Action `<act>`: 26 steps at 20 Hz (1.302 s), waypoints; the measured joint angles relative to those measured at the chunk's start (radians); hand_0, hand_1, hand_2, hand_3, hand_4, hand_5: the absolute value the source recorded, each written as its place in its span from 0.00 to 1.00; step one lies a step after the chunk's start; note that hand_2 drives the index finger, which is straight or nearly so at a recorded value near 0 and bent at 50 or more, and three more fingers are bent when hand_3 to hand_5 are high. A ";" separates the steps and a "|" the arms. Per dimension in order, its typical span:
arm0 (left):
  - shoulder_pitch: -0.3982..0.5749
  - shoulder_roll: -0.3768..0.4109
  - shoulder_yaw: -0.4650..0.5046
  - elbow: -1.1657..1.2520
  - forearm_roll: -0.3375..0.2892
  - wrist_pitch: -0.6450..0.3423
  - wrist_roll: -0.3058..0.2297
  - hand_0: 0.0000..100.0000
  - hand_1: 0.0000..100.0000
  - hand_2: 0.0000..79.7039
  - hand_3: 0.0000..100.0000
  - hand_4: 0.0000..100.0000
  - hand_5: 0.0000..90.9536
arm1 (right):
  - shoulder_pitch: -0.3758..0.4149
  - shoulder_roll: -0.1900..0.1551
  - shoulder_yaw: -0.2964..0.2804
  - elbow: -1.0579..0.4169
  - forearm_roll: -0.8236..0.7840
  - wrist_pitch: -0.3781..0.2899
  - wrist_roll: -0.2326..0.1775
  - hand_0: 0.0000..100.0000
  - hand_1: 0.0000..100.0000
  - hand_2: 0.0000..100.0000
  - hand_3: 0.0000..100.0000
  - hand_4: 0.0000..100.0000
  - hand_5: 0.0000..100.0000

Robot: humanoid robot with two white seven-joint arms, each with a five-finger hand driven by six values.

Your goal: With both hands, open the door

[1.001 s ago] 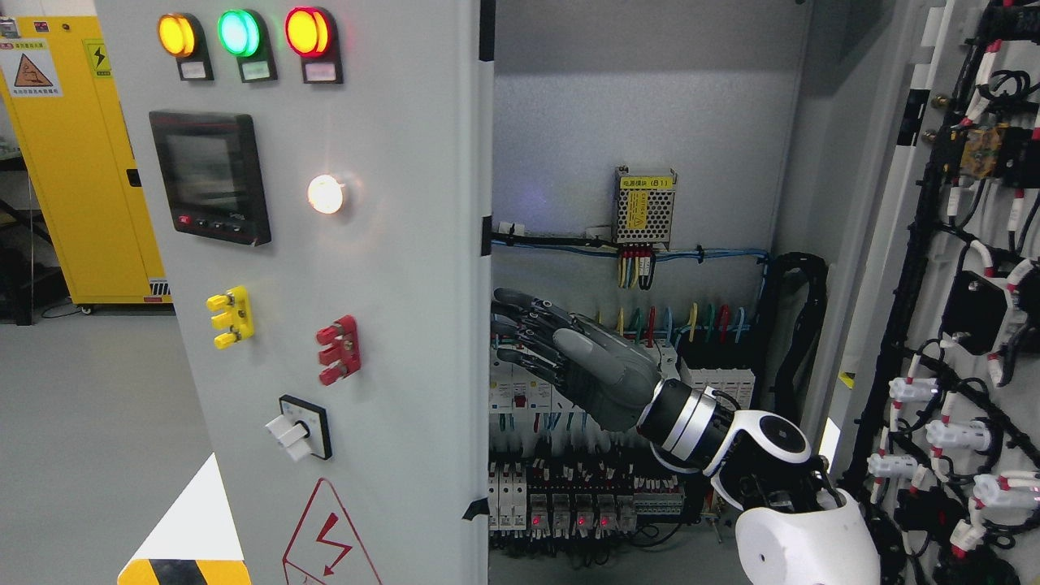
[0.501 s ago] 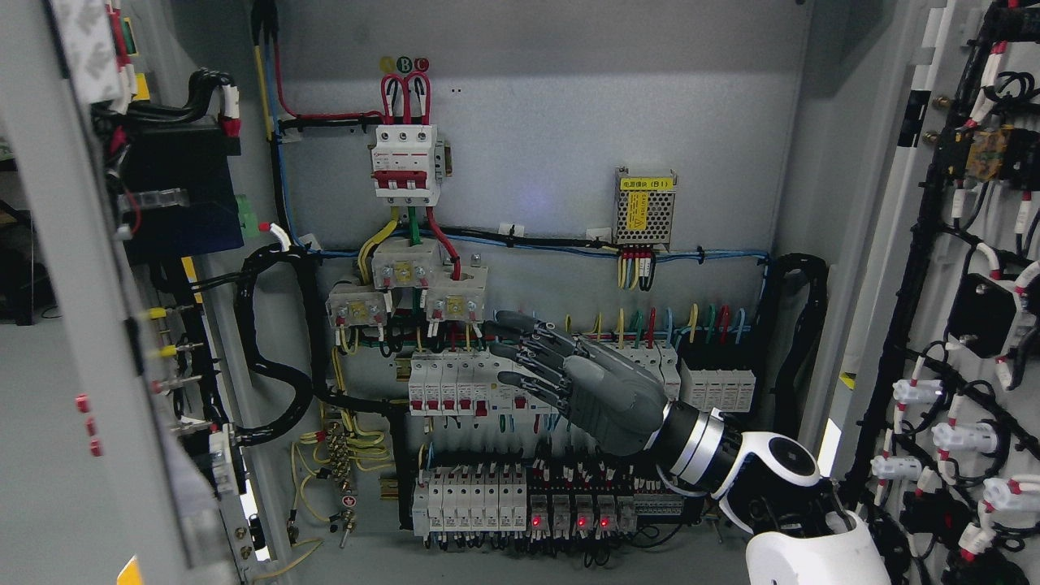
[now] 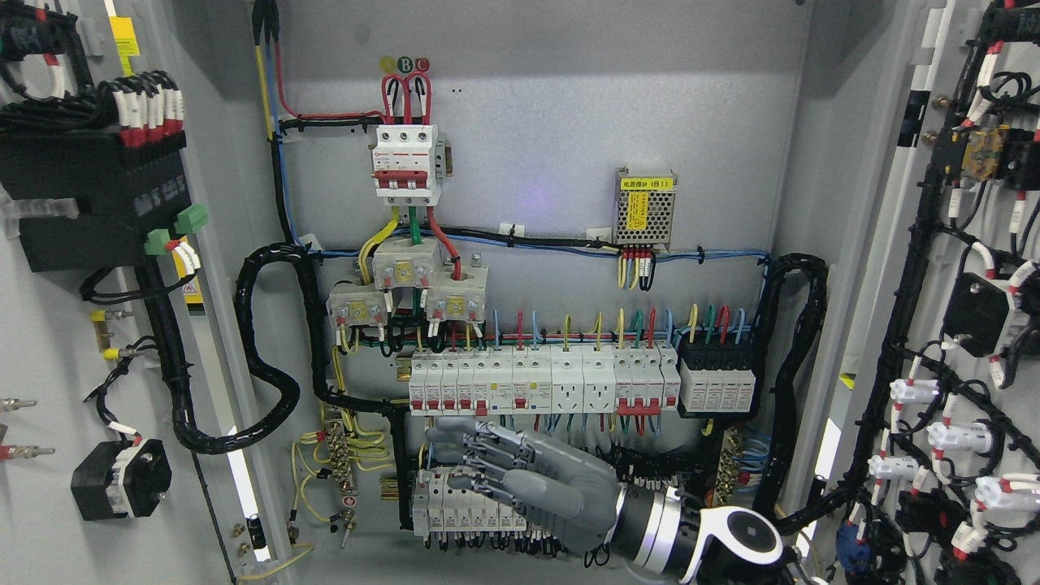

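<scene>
The electrical cabinet stands with both doors swung wide. The left door (image 3: pixel 49 504) shows its grey inner face with a black module and wiring. The right door (image 3: pixel 865 244) shows cable bundles and white connectors on its inside. My right hand (image 3: pixel 487 467) comes in from the bottom right, low in front of the lower row of terminals. Its grey fingers (image 3: pixel 475 443) are stretched out to the left and hold nothing. It touches neither door. My left arm is out of sight.
Inside on the back panel (image 3: pixel 552 122) sit a white three-pole breaker (image 3: pixel 406 162) with a red switch, a perforated power supply (image 3: pixel 644 207) and a long row of white breakers (image 3: pixel 536 382). Thick black cable looms (image 3: pixel 268 390) hang at both inner sides.
The left door swung from half across the opening to fully open at the left. My right hand dropped down and moved left, away from the door edge.
</scene>
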 measured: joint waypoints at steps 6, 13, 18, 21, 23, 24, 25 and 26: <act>-0.001 -0.009 0.000 0.000 -0.001 0.000 0.001 0.12 0.56 0.00 0.00 0.00 0.00 | 0.053 0.021 0.129 -0.069 0.001 0.000 -0.067 0.00 0.50 0.04 0.00 0.00 0.00; -0.001 -0.016 0.000 0.000 -0.002 0.000 0.003 0.12 0.56 0.00 0.00 0.00 0.00 | 0.076 0.067 0.263 -0.117 0.001 -0.006 -0.075 0.00 0.50 0.04 0.00 0.00 0.00; -0.001 -0.012 0.000 0.000 -0.002 0.000 0.000 0.12 0.56 0.00 0.00 0.00 0.00 | 0.078 0.109 0.331 -0.133 0.000 -0.007 -0.115 0.00 0.50 0.04 0.00 0.00 0.00; -0.001 -0.009 0.000 0.000 -0.002 0.000 -0.001 0.12 0.56 0.00 0.00 0.00 0.00 | 0.078 0.131 0.364 -0.138 0.000 -0.007 -0.151 0.00 0.50 0.04 0.00 0.00 0.00; -0.001 -0.012 0.000 0.000 -0.002 0.000 -0.001 0.12 0.56 0.00 0.00 0.00 0.00 | 0.078 0.143 0.384 -0.141 0.000 -0.008 -0.164 0.00 0.50 0.04 0.00 0.00 0.00; -0.001 -0.012 0.000 0.000 -0.002 0.000 -0.001 0.12 0.56 0.00 0.00 0.00 0.00 | 0.078 0.149 0.393 -0.142 0.000 -0.012 -0.169 0.00 0.50 0.04 0.00 0.00 0.00; -0.001 -0.011 0.000 0.000 -0.002 0.000 -0.001 0.12 0.56 0.00 0.00 0.00 0.00 | 0.077 0.153 0.401 -0.142 0.000 -0.018 -0.176 0.00 0.50 0.04 0.00 0.00 0.00; -0.001 -0.010 0.000 0.000 -0.002 0.000 -0.001 0.12 0.56 0.00 0.00 0.00 0.00 | 0.077 0.158 0.409 -0.142 0.000 -0.026 -0.181 0.00 0.50 0.04 0.00 0.00 0.00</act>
